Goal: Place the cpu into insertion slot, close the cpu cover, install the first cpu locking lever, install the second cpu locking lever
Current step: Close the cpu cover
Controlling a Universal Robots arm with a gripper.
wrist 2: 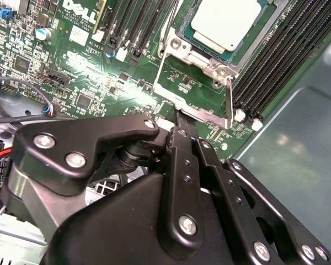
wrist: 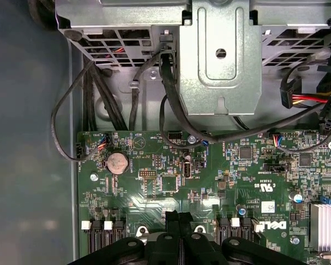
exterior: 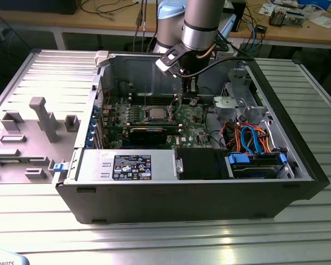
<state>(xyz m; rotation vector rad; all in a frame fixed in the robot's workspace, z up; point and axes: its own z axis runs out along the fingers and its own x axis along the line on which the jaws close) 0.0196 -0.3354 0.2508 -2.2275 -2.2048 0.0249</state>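
We find the cpu (wrist 2: 226,22) lying flat in the insertion slot (wrist 2: 176,47) on the green circuit board (wrist 2: 99,72), its dull metal top facing up. The cpu cover (wrist 2: 205,62) stands open on the gripper's side of the socket, with the chip lying uncovered.

In the second wrist view, the two thin arms by the gripper belong to the raised cover frame. We cannot tell whether either locking lever is latched.

The jaws are pressed together with nothing between them. Their tip sits just behind the outer edge of the raised cpu cover. In the exterior view they hang inside the open computer case (exterior: 154,193), to the exterior view's right of the chip.

We judge that placing is done and that the work stands at closing the cpu cover. That step calls for the closed tip to push the open cover over and down onto the cpu and stay off the board parts close by.

Count: one cpu, one slot, one cover, two levers, one arm (exterior: 201,22), one case on the bench (exterior: 154,243).
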